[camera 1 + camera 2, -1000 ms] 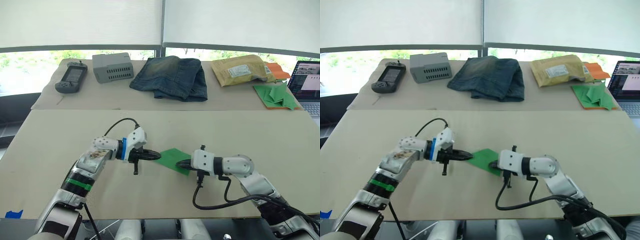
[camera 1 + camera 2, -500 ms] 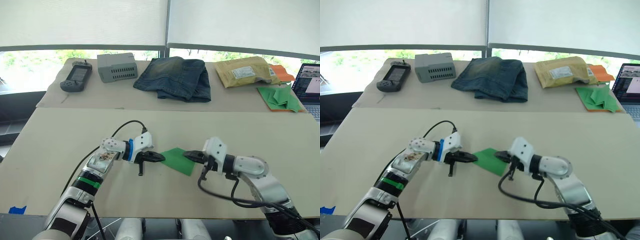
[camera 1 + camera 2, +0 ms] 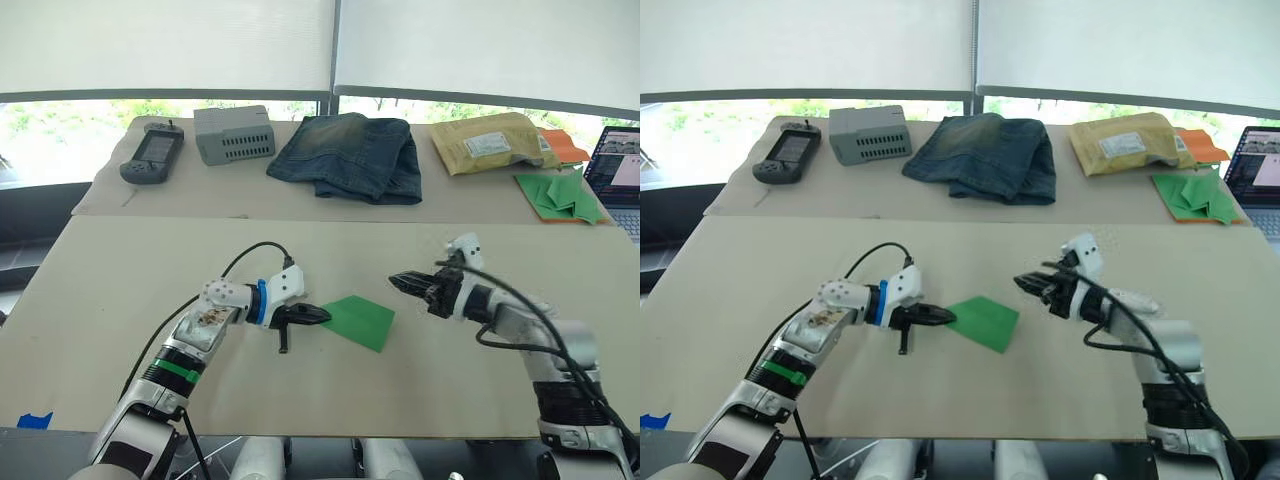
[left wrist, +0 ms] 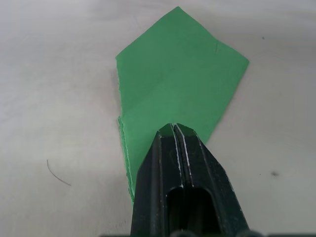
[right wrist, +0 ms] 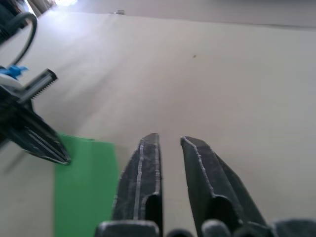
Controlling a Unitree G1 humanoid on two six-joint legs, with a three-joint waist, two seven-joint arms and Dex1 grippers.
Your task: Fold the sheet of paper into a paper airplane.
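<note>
Since a moment ago my right gripper point(image 3: 400, 279) has let go of the sheet of paper point(image 3: 357, 321) and lifted clear of it, up and to the right above the desk point(image 3: 120, 290); its jaws stand slightly apart, holding nothing. My left gripper point(image 3: 321, 315) stays with jaws pressed together on the paper's left edge. That folded green sheet lies flat, mid-desk between my arms.

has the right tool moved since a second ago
Yes. The right tool has left the sheet of paper's right edge and drawn up toward the far table edge, now apart from it.
</note>
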